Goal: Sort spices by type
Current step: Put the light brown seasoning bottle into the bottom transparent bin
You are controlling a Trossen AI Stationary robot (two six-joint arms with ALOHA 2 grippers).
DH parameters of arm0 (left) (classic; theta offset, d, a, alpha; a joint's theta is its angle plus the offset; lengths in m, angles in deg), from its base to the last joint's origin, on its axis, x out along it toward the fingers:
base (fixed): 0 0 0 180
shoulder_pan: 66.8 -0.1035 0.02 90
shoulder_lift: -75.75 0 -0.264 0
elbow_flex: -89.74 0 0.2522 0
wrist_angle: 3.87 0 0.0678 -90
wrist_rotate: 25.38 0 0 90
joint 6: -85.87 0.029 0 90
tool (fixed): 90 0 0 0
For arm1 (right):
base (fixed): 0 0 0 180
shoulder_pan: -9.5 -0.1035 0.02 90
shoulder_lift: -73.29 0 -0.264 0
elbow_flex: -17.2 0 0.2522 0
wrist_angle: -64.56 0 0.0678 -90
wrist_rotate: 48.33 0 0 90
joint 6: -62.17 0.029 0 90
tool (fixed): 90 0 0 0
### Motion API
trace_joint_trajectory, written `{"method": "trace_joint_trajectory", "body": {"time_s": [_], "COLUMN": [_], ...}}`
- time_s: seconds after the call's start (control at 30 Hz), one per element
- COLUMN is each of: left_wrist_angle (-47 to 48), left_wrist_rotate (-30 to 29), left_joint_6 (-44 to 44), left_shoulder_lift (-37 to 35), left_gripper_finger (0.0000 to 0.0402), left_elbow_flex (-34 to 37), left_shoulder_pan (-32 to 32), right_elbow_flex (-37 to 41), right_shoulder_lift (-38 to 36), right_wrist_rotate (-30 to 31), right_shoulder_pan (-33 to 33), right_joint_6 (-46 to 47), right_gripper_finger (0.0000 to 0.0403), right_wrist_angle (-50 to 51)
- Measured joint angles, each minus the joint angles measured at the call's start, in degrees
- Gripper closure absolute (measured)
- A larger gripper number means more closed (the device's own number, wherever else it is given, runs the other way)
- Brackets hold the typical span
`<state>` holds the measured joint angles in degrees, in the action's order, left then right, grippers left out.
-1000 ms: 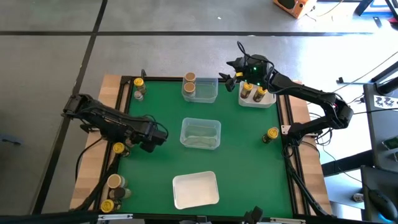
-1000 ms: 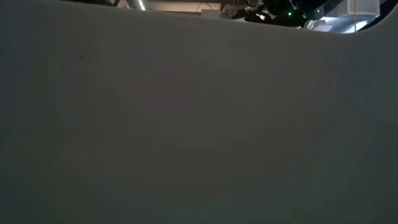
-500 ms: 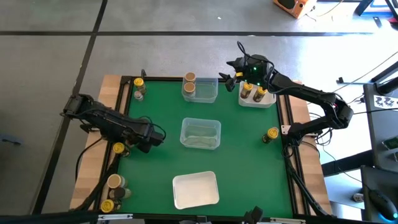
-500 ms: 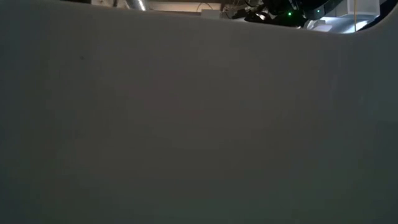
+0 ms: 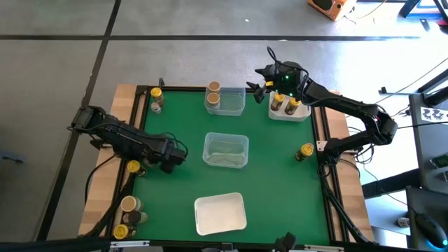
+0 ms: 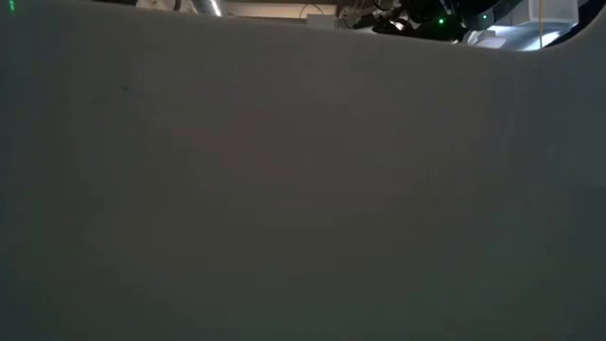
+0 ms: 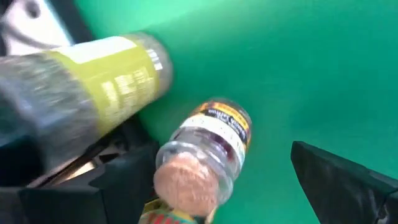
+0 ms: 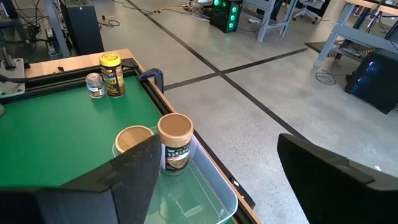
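Note:
Small spice jars stand scattered on the green mat. My left gripper is open low over the mat's left part. In the left wrist view a tan-topped jar sits between its fingers, close to one, and a blurred yellow-labelled jar is beyond it. A yellow-topped jar stands beside the left arm. My right gripper hangs open above the far edge, between the clear tray with tan jars and the white tray holding two jars. My left gripper stands open on either side of the tan-topped jar, whose top faces the wrist camera. One finger is right beside it, but I cannot tell whether it touches the jar.
A clear tray lies at the mat's centre and a white tray near the near edge. Jars stand at the far-left corner, the near-left corner and the right edge. A white tray wall fills the low view.
My left gripper has moved down a little, staying low over the mat.

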<state>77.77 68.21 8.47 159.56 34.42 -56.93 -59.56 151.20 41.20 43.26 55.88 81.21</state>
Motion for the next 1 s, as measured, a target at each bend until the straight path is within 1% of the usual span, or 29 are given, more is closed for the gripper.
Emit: {"method": "trace_joint_trajectory", "body": {"time_s": [0.2, 0.3, 0.4, 0.53, 0.67, 0.8, 0.9, 1.0], "left_wrist_angle": [-10.2, -12.9, -12.9, -12.9, -12.8, -12.8, -12.7, -11.9], "left_wrist_rotate": [1.2, 2.3, 2.9, 3.0, 3.0, 2.9, 2.8, 2.8], "left_joint_6": [2.8, 5.1, 8.8, 16.1, 19.0, 19.0, 19.5, 20.4], "left_shoulder_lift": [0.0, 0.0, 0.0, 0.0, 0.0, 0.0, 0.0, 0.0], "left_gripper_finger": [0.0043, 0.0043, 0.0043, 0.0043, 0.0043, 0.0044, 0.0058, 0.0089], "left_elbow_flex": [0.0, 0.0, 0.0, 0.0, 0.0, 0.0, 0.0, 0.0], "left_shoulder_pan": [0.0, 0.0, 0.4, 2.2, 4.0, 5.4, 6.1, 6.4], "right_elbow_flex": [0.0, 0.0, 0.0, 0.0, 0.0, 0.0, 0.0, 0.0], "right_shoulder_lift": [0.0, 0.0, 0.0, 0.0, 0.0, 0.0, 0.0, 0.0], "right_wrist_rotate": [0.0, 0.0, 0.0, 0.0, 0.0, 0.0, 0.0, 0.0], "right_shoulder_pan": [0.0, 0.0, 0.0, 0.0, 0.0, 0.0, 0.0, 0.0], "right_joint_6": [0.0, 0.0, 0.0, 0.0, 0.0, 0.0, 0.0, 0.0], "right_gripper_finger": [0.0084, 0.0084, 0.0084, 0.0084, 0.0084, 0.0084, 0.0084, 0.0084], "right_wrist_angle": [0.0, 0.0, 0.0, 0.0, 0.0, -0.1, -0.3, -0.3]}}
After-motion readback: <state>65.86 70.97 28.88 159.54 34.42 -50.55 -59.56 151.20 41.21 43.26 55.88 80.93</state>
